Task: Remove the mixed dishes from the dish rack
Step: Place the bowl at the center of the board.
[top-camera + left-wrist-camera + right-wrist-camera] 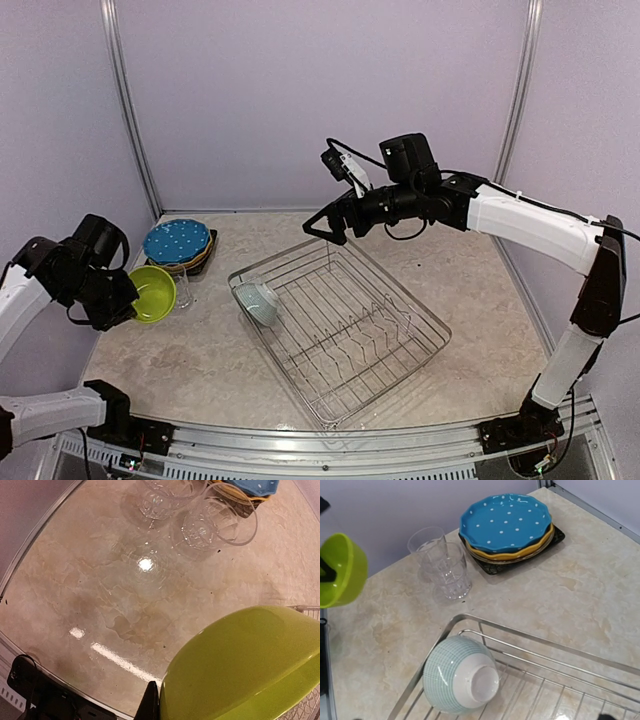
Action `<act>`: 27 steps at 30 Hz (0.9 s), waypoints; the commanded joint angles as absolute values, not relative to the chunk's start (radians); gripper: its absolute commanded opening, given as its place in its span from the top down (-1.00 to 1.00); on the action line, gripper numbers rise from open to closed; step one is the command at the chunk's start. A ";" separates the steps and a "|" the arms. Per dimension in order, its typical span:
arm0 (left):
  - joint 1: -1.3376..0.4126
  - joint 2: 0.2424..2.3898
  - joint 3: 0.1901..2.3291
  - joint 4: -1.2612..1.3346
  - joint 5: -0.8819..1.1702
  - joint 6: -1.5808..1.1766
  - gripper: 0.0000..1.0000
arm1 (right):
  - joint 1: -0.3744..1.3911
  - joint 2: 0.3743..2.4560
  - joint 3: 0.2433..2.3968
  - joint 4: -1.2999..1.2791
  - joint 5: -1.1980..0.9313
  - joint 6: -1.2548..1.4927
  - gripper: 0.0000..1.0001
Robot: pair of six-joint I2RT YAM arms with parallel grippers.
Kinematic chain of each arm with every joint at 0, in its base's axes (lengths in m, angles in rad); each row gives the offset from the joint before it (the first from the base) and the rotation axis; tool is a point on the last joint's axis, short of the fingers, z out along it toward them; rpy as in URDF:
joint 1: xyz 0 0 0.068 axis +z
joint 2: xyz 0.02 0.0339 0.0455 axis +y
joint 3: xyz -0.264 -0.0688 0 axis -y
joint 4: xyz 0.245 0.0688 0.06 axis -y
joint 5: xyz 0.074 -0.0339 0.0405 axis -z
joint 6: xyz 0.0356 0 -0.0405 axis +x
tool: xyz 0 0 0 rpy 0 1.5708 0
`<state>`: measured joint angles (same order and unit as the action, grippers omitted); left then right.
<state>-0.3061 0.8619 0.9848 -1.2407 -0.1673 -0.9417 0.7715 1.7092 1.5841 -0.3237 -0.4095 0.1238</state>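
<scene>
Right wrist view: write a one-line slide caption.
Pale-blue bowl lies in the dish rack; plates and glasses stand unloaded beyond.

The top camera looks down from high behind the near edge over the whole table (480,290). The left wrist camera sits close above the lime bowl (245,665). The right wrist camera looks from farther off across a dish rack (520,636) corner. All three share that bowl and the glasses (220,522).

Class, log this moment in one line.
left gripper shut on lime bowl; right gripper open near silver wire rack; pale-blue bowl in rack
</scene>
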 commanded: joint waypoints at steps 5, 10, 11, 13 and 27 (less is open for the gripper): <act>-0.265 0.844 0.857 -1.273 -0.194 -1.350 1.00 | 0.763 1.670 1.551 -0.317 -0.418 0.133 -0.99; -0.184 0.849 0.766 -1.206 -0.116 -1.415 1.00 | 0.763 1.665 1.542 -0.312 -0.423 0.142 -0.99; -0.169 0.853 0.751 -1.182 -0.097 -1.410 1.00 | 0.762 1.666 1.542 -0.312 -0.423 0.143 -0.99; -0.131 0.878 0.726 -1.144 -0.060 -1.389 1.00 | 0.764 1.666 1.541 -0.313 -0.425 0.143 -0.99; 0.135 1.073 0.663 -0.895 0.120 -1.174 0.76 | 0.763 1.655 1.532 -0.322 -0.411 0.148 -0.99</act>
